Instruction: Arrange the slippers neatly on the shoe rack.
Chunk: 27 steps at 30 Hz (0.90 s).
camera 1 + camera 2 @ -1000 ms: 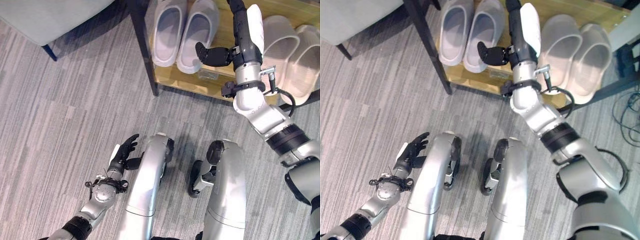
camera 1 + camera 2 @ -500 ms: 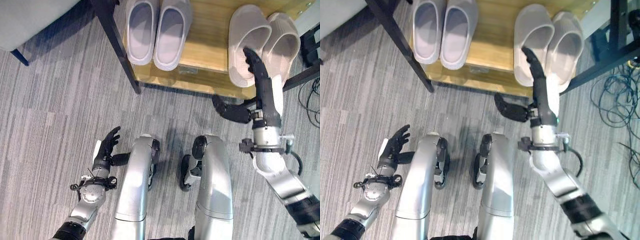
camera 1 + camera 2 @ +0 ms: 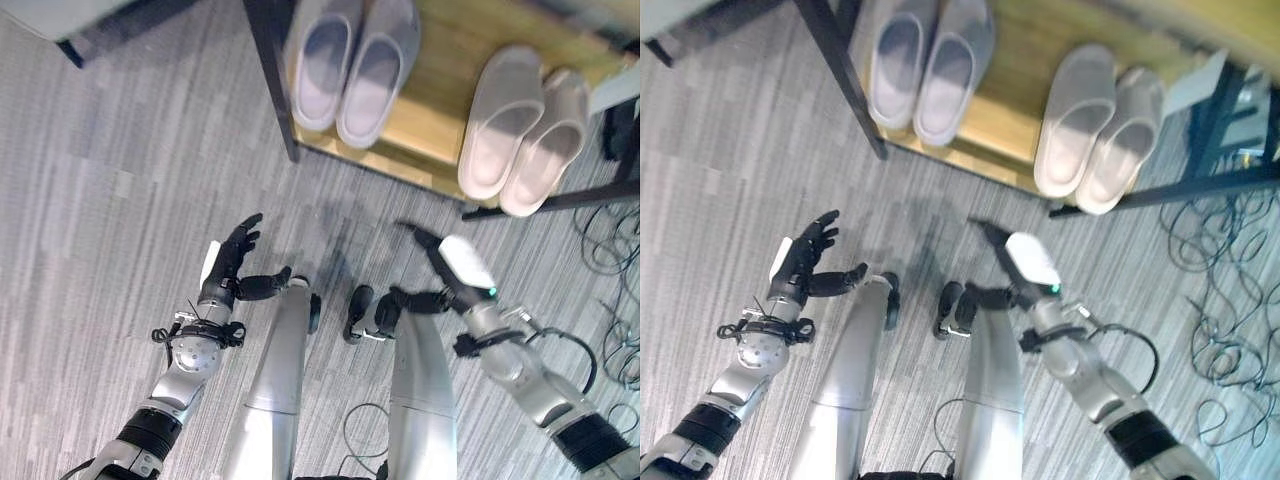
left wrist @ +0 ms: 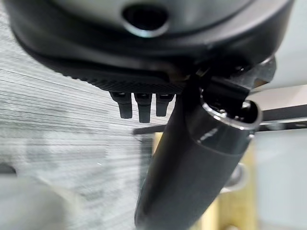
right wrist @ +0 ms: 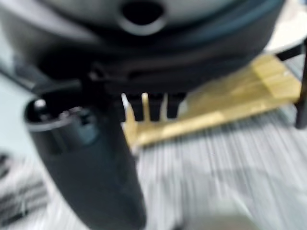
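Nearest the camera, above the grey striped carpet floor (image 3: 120,180), two dark robot hands are held low and apart, each empty. The left robot hand (image 3: 232,262) is seen with straight, spread fingers and thumb out to the side; the right robot hand (image 3: 440,268), white-covered along its back, is likewise stretched flat and holds nothing.

Farther off, a low wooden shoe rack shelf with a black metal frame (image 3: 440,110) is seen. Four slippers are counted on it, in two pairs. The pale lilac-grey foam pair (image 3: 352,62) is placed side by side at the left; the cream foam pair (image 3: 522,130) is placed at the right, touching each other and slightly slanted. All long axes run front to back, away from the robot.

The cream pair lies ahead of the right robot hand, which is judged the nearer; the lilac-grey pair lies ahead, between both hands. No slipper is seen on the floor.
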Available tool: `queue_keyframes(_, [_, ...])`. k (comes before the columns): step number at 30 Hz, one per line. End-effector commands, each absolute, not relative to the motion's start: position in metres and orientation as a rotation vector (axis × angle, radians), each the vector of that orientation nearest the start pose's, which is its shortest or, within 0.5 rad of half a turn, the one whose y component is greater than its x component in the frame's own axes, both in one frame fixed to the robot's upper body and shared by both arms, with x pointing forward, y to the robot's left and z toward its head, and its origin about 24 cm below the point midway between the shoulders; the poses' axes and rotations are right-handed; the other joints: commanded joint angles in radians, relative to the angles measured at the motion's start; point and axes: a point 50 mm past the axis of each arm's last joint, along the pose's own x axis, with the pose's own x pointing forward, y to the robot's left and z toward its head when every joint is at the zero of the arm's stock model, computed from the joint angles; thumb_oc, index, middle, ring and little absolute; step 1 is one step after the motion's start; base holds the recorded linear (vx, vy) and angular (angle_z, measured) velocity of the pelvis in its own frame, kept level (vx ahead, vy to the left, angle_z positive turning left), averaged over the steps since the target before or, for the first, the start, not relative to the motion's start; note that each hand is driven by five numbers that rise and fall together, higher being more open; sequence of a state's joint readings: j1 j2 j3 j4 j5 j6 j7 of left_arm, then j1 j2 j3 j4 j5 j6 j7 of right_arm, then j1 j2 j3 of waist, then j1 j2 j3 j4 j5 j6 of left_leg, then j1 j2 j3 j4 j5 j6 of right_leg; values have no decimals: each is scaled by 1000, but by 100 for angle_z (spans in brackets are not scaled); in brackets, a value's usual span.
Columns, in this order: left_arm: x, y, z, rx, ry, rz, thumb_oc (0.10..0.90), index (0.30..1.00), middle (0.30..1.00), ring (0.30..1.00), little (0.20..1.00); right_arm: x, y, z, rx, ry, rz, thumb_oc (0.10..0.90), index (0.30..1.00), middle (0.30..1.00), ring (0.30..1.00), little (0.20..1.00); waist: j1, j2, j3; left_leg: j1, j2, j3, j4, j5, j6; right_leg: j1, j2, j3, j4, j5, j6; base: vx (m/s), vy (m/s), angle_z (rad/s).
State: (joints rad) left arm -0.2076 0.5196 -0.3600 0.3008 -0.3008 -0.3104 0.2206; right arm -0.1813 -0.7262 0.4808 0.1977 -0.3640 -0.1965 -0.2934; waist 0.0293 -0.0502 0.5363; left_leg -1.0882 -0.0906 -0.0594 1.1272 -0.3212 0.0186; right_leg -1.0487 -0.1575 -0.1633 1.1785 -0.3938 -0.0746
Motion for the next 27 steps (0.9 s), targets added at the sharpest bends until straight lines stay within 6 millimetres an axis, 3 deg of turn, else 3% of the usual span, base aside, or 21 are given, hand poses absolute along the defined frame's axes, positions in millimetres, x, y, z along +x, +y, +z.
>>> queue_keyframes(1, [266,170,46,266,-171,-218,800,900,900,900,900,249,-199,9,-1104,-80,292,800,900,900,900,900,-18,-33,-158,139,54,-49,-303,34,8,212,59,31,-362,95,40,120,-68,3])
queue_keyframes(3, [260,170,34,290,-117,-240,800,900,900,900,900,238,-201,-17,-1080,41,303,800,900,900,900,900,-18,-36,-199,275,57,-48,-447,72,8,347,67,20,-507,129,50,167,-75,6])
queue_keyframes(5, [254,168,23,306,-67,-272,800,900,900,900,900,225,-204,-41,-1051,159,293,800,900,900,900,900,-19,-37,-238,428,60,-43,-649,162,6,481,73,0,-684,205,60,97,-30,1])
queue_keyframes(11, [243,165,0,313,37,-308,800,900,900,900,900,191,-214,-88,-955,436,244,800,900,900,900,900,-28,-20,-361,757,67,-29,-1014,255,-11,757,114,12,-991,287,93,170,-15,-9])
queue_keyframes(12, [243,165,0,314,36,-308,800,900,900,900,900,191,-214,-88,-955,436,243,800,900,900,900,900,-28,-20,-361,758,67,-29,-1019,262,-10,758,114,11,-996,293,93,96,-29,-8])
queue_keyframes(16, [237,162,-3,302,57,-345,800,900,900,900,900,162,-222,-114,-924,621,254,800,900,900,900,900,-34,-9,-454,914,81,-13,-1183,313,-19,902,134,27,-1157,342,110,190,-41,-2])
queue_keyframes(21, [235,158,10,256,7,-366,800,900,900,900,900,146,-218,-125,-892,692,268,800,900,900,900,900,-37,2,-504,983,74,-1,-1214,311,-28,1004,140,46,-1264,377,122,123,-50,-3])
queue_keyframes(27, [237,150,32,144,-84,-368,800,900,900,900,900,135,-217,-131,-874,742,265,800,900,900,900,900,-41,16,-518,1023,69,8,-1214,300,-28,1041,145,76,-1266,368,124,65,-40,-2])
